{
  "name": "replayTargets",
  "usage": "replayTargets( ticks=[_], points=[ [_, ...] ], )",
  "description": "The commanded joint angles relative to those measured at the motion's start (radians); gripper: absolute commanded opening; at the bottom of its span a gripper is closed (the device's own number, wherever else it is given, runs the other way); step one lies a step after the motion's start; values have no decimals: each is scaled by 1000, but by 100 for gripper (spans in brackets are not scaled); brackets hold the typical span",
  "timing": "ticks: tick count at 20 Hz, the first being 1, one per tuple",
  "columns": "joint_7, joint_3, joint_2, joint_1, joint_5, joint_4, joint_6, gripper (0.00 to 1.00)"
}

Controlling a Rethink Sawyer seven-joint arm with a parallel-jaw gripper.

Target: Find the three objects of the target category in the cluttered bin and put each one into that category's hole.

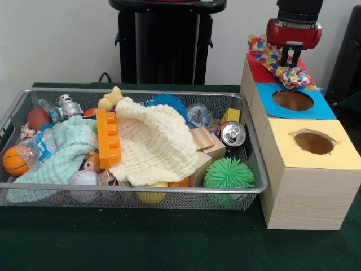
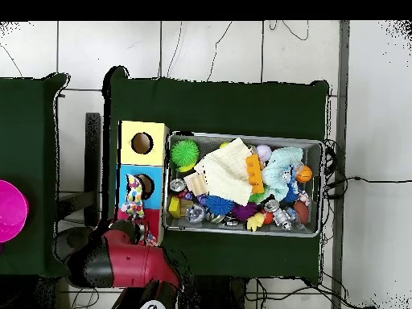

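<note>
We see even, fairly bright indoor light, seemingly from above. Soft shadow falls under the wire basket (image 1: pixel 169 195) toward 6 o'clock. Small glare on the can (image 1: pixel 232 134) top. Front view slightly soft; overhead view softer, fine detail lost.

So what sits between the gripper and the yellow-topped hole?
In the front view, the blue-topped box with its own cutout sits between the gripper and the yellow-topped hole.
</note>
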State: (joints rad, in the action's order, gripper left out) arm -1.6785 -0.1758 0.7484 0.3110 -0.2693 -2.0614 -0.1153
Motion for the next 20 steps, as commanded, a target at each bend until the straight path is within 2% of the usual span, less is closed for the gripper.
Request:
replayTargets(
  ticks=[1, 8, 18, 20],
  points=[
    [-231, -18, -207, 55, -19, -44, -81, 0],
    [-208, -31, -221, 48, -17, -47, -65, 0],
    [-174, -109, -206, 88, 8, -14, -143, 0],
    [-172, -98, -197, 76, 7, -26, -133, 0]
  ],
)
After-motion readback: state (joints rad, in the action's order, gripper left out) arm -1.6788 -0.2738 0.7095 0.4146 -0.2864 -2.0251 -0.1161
